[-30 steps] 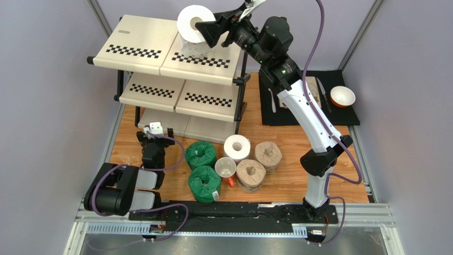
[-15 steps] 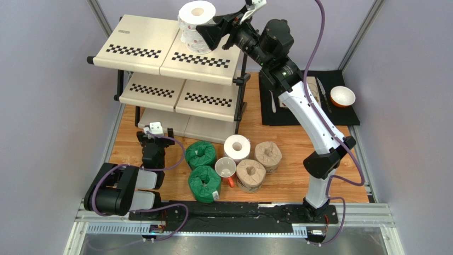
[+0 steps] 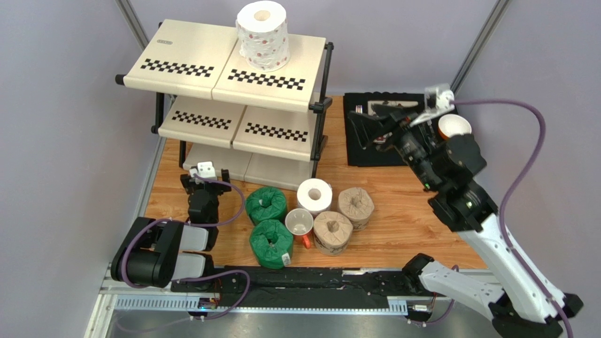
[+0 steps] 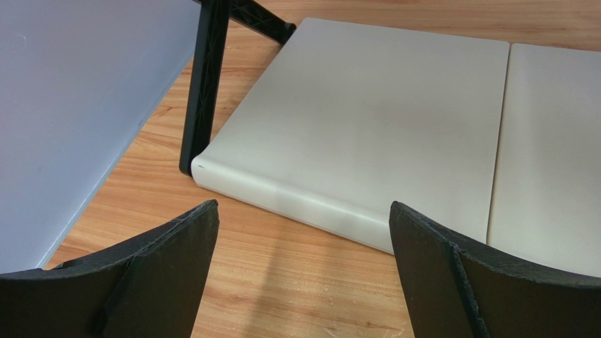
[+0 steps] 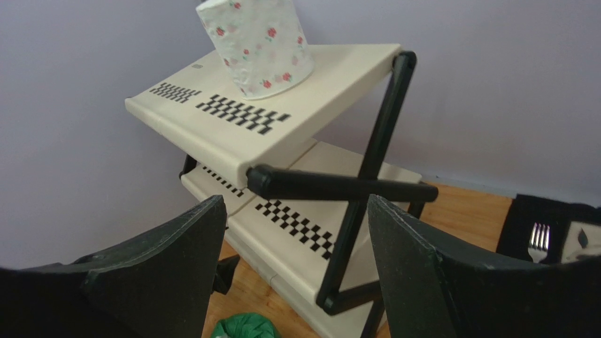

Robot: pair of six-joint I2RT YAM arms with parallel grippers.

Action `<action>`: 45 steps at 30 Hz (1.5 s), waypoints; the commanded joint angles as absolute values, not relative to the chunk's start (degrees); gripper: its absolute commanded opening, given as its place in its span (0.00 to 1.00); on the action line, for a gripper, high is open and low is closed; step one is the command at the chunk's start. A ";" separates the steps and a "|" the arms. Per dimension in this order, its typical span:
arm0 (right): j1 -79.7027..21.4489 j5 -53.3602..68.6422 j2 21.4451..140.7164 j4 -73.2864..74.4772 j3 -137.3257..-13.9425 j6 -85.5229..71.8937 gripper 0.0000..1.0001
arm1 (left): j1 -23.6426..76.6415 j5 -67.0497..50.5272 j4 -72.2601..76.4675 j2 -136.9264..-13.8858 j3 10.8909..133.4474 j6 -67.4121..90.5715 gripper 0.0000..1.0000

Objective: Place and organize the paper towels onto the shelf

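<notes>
One white floral paper towel roll (image 3: 262, 34) (image 5: 257, 42) stands upright on the top tier of the shelf (image 3: 185, 69) (image 5: 310, 120), at its right rear. On the table in front lie two green rolls (image 3: 266, 204) (image 3: 271, 243), a white roll (image 3: 314, 196) and two tan rolls (image 3: 356, 206) (image 3: 332, 232). My right gripper (image 3: 361, 130) (image 5: 296, 239) hangs open and empty to the right of the shelf, over the black placemat, facing the shelf. My left gripper (image 3: 201, 182) (image 4: 303, 232) rests open and empty just in front of the bottom tier (image 4: 367, 127).
A white mug with a red handle (image 3: 300, 224) stands among the rolls. The black placemat (image 3: 465, 156) at the right rear carries a fork (image 5: 539, 239), a knife and an orange bowl (image 3: 454, 127). Grey walls close in both sides.
My right gripper has let go of the floral roll, which now stands alone on the top tier. The right arm has swung down and right to the placemat. The left arm is unmoved.
</notes>
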State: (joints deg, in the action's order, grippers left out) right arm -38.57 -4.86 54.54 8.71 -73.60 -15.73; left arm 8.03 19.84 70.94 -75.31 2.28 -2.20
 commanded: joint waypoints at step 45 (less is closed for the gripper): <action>-38.67 -19.07 28.30 36.12 -46.23 -25.93 0.80 | 20.64 -26.11 4.67 -38.14 26.80 22.70 0.98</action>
